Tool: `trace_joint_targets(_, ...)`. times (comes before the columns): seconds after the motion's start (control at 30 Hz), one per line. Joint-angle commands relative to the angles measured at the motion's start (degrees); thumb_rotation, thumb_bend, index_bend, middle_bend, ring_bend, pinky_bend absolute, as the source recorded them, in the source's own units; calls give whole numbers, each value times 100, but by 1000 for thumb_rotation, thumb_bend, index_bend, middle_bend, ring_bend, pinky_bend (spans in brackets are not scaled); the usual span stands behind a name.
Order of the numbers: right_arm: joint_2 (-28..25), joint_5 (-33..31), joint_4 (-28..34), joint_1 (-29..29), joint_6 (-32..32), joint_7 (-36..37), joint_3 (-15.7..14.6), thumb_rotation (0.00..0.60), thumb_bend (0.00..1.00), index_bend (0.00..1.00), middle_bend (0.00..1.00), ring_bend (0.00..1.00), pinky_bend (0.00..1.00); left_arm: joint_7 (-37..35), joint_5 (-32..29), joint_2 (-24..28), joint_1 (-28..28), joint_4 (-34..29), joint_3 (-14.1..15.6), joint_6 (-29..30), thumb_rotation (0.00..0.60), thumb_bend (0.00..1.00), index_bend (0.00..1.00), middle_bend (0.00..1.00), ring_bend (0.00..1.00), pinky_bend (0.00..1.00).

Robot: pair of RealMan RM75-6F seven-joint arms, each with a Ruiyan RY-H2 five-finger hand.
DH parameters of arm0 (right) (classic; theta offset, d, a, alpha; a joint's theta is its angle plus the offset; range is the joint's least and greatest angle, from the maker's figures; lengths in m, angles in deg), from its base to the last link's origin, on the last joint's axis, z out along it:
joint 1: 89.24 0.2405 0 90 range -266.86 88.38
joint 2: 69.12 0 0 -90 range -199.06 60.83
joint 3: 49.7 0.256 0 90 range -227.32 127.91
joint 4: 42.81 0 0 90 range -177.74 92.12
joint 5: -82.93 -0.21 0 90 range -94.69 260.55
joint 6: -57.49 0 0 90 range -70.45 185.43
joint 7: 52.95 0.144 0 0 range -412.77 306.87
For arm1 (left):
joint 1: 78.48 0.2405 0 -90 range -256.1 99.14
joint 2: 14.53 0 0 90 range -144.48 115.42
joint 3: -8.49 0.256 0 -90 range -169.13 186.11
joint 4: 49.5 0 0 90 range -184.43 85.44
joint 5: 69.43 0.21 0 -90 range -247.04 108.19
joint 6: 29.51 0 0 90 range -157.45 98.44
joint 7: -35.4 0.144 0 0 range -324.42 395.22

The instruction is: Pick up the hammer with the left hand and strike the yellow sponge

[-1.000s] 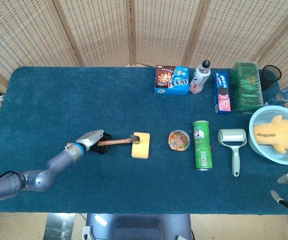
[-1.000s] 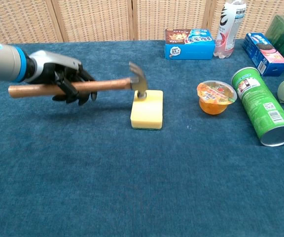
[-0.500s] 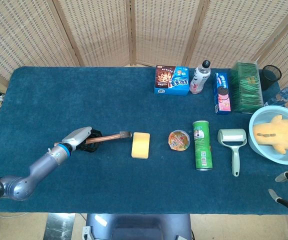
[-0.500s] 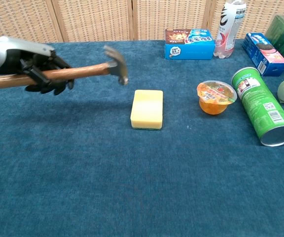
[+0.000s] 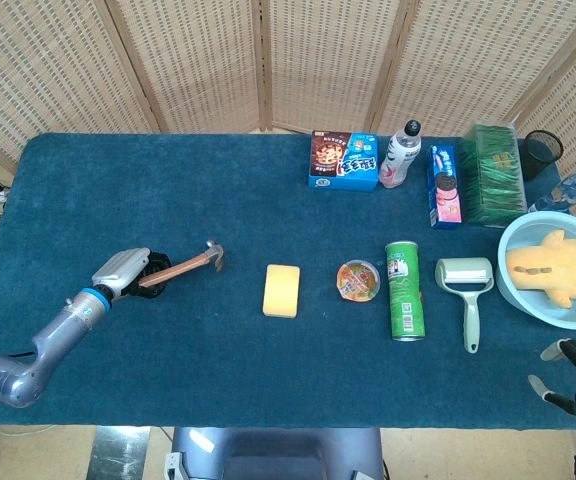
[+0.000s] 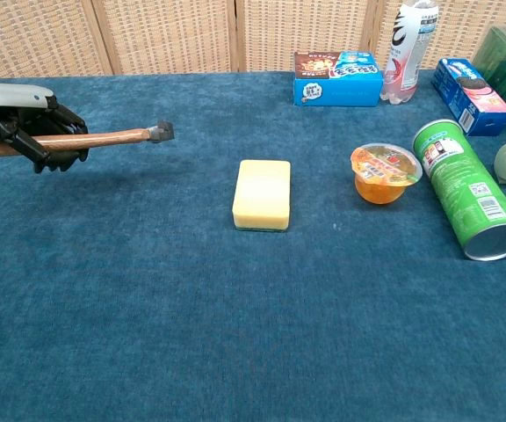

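The yellow sponge (image 5: 281, 290) (image 6: 263, 193) lies flat near the middle of the blue table. My left hand (image 5: 133, 270) (image 6: 26, 132) grips the wooden handle of the hammer (image 5: 186, 264) (image 6: 104, 138), holding it above the cloth well to the left of the sponge. The hammer's metal head points toward the sponge with a clear gap between them. My right hand (image 5: 573, 368) shows at the lower right edge of the head view, off the table, with its fingers apart and nothing in it.
Right of the sponge stand a jelly cup (image 5: 358, 280), a lying green can (image 5: 404, 290) and a lint roller (image 5: 467, 290). A bowl with a yellow toy (image 5: 554, 270) sits far right. Snack boxes (image 5: 343, 160) and a bottle (image 5: 401, 155) line the back.
The hammer head was resting on the sponge a second ago. My left hand has since drawn it back to the left, away from the sponge.
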Motion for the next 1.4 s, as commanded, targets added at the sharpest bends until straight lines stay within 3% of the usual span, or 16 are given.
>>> trace_joint_targets(0.03,-14,-3,16,-8,13,-12,1,600,144,537,526,487,357,-341,784,-385,120,490,161,300,600,331,373,399,289,327)
trace_joint_targets(0.17,-37,-13,23,-14,21,-3,4,600,143,537,526,487,356,-166,1141,-530,148,747,262,606,600,203,52,166,80,193)
trace_joint_targets(0.23,-47,-14,21,-3,4,4,4,600,143,537,527,487,356,-24,1239,-557,226,782,270,885,600,179,1,99,21,163)
trace_joint_targets(0.5,-47,73,11,118,-132,40,-8,600,143,537,527,486,349,814,1108,-224,823,115,290,1962,600,184,0,63,0,154)
trace_joint_targets(0.73,-47,442,76,342,-313,26,-124,600,144,536,527,486,350,1039,1584,579,1899,-970,830,3393,600,190,7,82,25,156)
trace_joint_targets(0.9,-60,571,171,455,-457,-23,-195,600,143,537,527,487,365,1106,2009,811,2466,-1116,1147,4177,600,189,79,148,96,161)
trace_joint_targets(1.13,-43,674,264,601,-633,-99,-247,600,144,537,528,487,369,1217,2259,927,3142,-1081,1348,5078,600,190,130,182,124,168)
trace_joint_targets(1.23,9,713,279,659,-663,-140,-249,600,144,537,529,487,370,1227,2323,960,3453,-1074,1351,5530,600,190,143,191,133,168)
trace_joint_targets(1.4,10,714,333,709,-676,-227,-242,600,144,541,530,487,369,1152,2346,898,3518,-1052,1242,5558,600,189,147,193,135,168)
